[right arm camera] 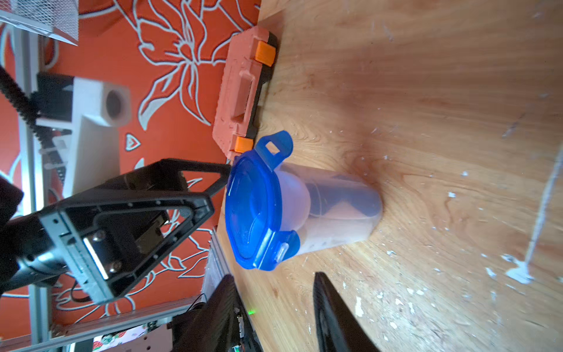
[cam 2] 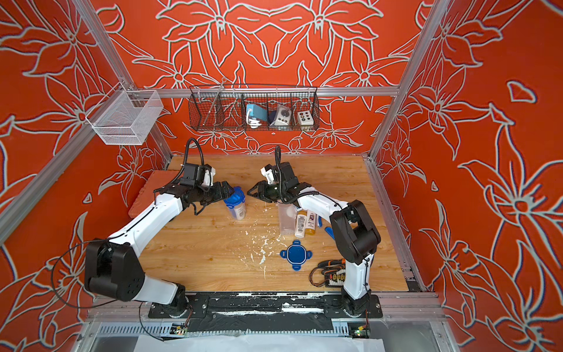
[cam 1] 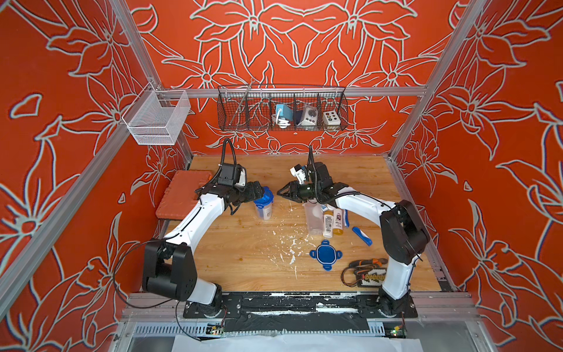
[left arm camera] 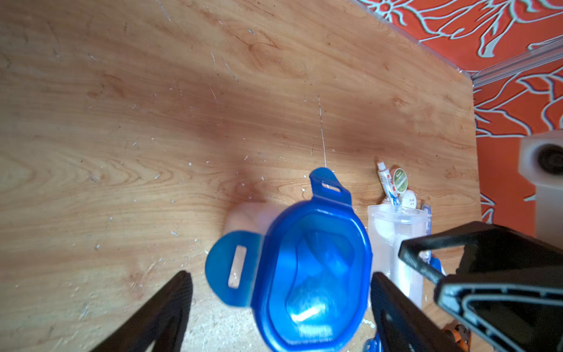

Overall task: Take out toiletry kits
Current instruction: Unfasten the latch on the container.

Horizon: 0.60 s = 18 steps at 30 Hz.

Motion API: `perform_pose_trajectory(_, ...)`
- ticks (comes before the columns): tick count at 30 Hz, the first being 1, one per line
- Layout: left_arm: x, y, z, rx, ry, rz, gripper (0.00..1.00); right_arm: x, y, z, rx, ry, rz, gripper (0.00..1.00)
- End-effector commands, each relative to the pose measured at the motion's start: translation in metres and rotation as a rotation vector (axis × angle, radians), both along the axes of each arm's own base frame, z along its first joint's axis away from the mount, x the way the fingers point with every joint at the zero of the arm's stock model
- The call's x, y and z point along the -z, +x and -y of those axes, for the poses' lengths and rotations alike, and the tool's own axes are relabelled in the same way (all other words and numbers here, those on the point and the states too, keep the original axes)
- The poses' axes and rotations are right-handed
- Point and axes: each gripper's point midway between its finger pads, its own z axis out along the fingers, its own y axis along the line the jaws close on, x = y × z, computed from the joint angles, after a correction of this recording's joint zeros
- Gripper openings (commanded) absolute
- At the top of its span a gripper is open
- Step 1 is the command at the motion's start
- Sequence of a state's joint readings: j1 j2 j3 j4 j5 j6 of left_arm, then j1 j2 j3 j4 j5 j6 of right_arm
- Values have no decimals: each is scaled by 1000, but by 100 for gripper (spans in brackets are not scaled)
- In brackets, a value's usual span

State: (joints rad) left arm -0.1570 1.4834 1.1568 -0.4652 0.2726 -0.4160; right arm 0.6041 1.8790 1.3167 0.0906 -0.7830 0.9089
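Observation:
A clear tub with a blue lid [cam 1: 263, 198] [cam 2: 234, 198] stands upright mid-table; one toiletry kit shows dimly through its wall [right arm camera: 335, 198]. My left gripper [cam 1: 261, 192] [left arm camera: 281, 275] is open, its fingers either side of the lid [left arm camera: 313, 274], two lid tabs flipped out. My right gripper [cam 1: 280, 193] [right arm camera: 273, 275] is open and empty, just right of the tub. Another clear tub [cam 1: 313, 218] lies open on its side. Beside it lie white bottles [cam 1: 328, 224], an amber bottle [cam 1: 338, 231], a toothbrush [cam 1: 362, 235], a tube [left arm camera: 385, 179] and a green tin [left arm camera: 400, 180].
A loose blue lid [cam 1: 325, 254] lies towards the table's front. Pliers and a small circuit board [cam 1: 365, 271] sit front right by the right arm. An orange tool case [cam 1: 182, 195] rests at the left edge. Wire baskets [cam 1: 281, 111] hang on the back wall.

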Motion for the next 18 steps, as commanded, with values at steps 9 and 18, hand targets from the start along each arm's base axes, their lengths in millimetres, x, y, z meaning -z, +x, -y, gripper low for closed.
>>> perform_pose_trajectory(9, 32, -6, 2, 7, -112, -30, 81, 8, 4, -18, -11, 215, -87, 41)
perform_pose_trajectory(18, 51, -20, -5, -25, -105, -61, 79, 24, 3, -23, -1, 267, -135, 48)
